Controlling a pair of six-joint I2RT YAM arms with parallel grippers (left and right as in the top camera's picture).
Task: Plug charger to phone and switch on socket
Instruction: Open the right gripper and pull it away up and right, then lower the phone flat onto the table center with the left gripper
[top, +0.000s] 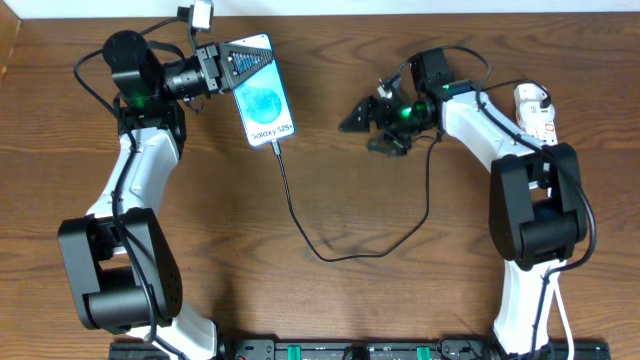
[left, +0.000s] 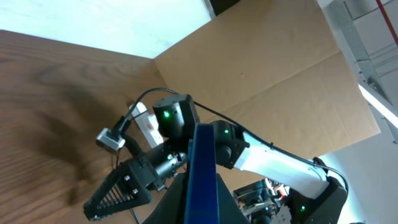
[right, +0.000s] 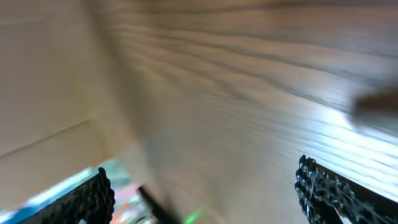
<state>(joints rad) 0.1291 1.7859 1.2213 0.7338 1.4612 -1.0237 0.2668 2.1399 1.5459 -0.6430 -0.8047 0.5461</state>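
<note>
Overhead, finds the phone (top: 262, 98) at far left of the table (top: 330, 300), screen up, long axis slanting from far-left to near-right. Turns its text end near and right, and takes the charger (top: 322, 256) at that end. Follows the cable nearward, then right in a loop across the middle, then far again toward the right arm. Loses the cable's other end behind that arm's wrist; cannot make out a plug. Cannot tell flat on the wood from just off it for the phone. Puts the socket (top: 535, 108) at far right, long axis near-to-far, near part covered by the right arm's white link. Sees the phone only edge-on from the left wrist, a blue slab rising mid-frame. Gets mostly blur from the right wrist: streaked wood grain, plus two ribbed fingers (right: 329, 193) at the bottom corners.

Clamps the left gripper (top: 238, 62) on the phone's far end, jaws closed on it, arm reaching far from its near-left base, wrist turned right. Holds the right gripper (top: 368, 128) well apart from the phone, jaws spread wide and gripping nothing, forearm stretched left from far right.
</note>
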